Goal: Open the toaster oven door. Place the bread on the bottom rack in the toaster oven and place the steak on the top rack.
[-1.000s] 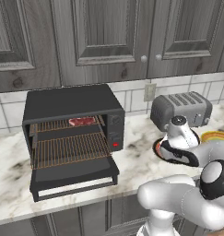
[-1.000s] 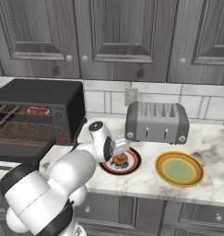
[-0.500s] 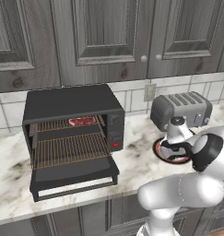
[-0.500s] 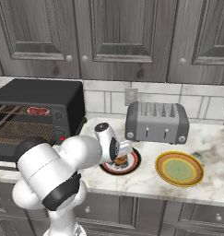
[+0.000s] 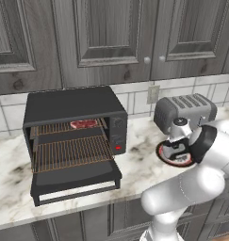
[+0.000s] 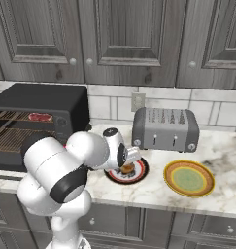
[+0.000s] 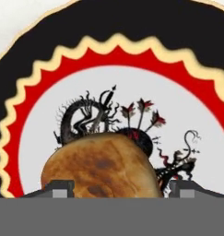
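Observation:
The toaster oven [image 5: 73, 108] stands on the left of the counter with its door [image 5: 76, 181] folded down flat. The steak [image 5: 84, 124] lies at the back of the top rack [image 5: 54, 128], and the bottom rack [image 5: 71, 153] is bare. The bread [image 6: 127, 169] sits on a black, red and white plate [image 6: 140, 174] in front of the silver toaster. My gripper [image 7: 120, 189] is down over it, open, with one fingertip [image 7: 59, 188] at each side of the bread [image 7: 102, 168]. The left tip is against the crust and the right one stands slightly off it.
A silver slot toaster [image 6: 163, 129] stands just behind the plate. A yellow and green plate [image 6: 189, 178] lies to its right near the counter's front edge. Dark cabinet doors hang above. My own elbow bulks between the oven and the plate.
My elbow has swung across while the hand stayed over the plate and sank a little. The fingers have drawn in toward the bread.

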